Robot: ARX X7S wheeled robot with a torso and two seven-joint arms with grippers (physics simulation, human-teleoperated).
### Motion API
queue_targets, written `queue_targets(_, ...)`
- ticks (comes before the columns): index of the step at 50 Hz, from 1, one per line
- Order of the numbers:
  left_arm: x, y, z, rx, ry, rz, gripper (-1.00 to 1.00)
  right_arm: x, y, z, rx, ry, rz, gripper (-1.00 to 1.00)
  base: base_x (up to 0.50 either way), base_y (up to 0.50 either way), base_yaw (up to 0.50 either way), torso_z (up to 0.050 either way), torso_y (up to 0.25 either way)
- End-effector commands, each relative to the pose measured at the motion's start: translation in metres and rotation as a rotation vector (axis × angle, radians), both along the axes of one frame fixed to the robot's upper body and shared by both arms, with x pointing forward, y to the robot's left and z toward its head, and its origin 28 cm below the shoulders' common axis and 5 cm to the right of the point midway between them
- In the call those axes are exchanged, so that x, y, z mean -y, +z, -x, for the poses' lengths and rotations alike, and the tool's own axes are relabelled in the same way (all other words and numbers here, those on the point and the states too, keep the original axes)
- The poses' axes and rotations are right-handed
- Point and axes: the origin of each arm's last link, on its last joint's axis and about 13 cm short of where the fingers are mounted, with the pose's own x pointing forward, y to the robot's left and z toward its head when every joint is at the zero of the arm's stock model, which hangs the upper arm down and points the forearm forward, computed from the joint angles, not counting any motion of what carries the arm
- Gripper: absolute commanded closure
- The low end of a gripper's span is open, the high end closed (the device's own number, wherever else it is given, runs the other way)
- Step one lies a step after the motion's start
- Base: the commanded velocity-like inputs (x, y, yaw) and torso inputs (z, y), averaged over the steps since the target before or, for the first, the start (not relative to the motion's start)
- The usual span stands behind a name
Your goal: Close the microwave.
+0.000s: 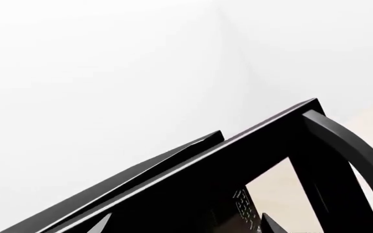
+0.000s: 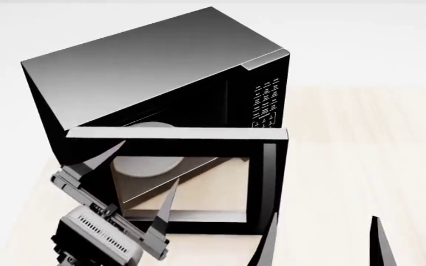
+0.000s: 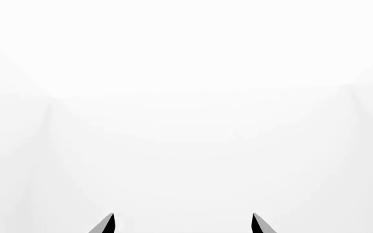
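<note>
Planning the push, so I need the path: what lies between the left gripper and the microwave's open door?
Nothing, by the head view. The left gripper with spread fingers already sits against the outer face of the door, at its hinge side.

The open door's window shows the lower cavity; keypad [image 2: 266, 102] lettering is illegible; the right gripper [image 2: 324, 244] is cropped.
</note>
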Motion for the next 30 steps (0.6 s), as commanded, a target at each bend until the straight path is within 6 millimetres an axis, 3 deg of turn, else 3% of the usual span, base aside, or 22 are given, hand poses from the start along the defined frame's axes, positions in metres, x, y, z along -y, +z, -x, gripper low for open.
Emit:
queue_targets(1,-0.0127,-0.0002,-0.0035,-0.016,0.161,0.109,-1.0,0.0008,0.0007,-0.0008,0.006,-0.004,0.009,-1.0,0.0,0.0,0.0,0.0,0.0)
queue_targets(30,-0.0094,0.0061,-0.0103,-0.007,0.255,0.138,-1.0,0.0014,0.0009,-0.0007,0.007,-0.004,0.007,-1.0,0.0,0.0,0.0,0.0,0.0)
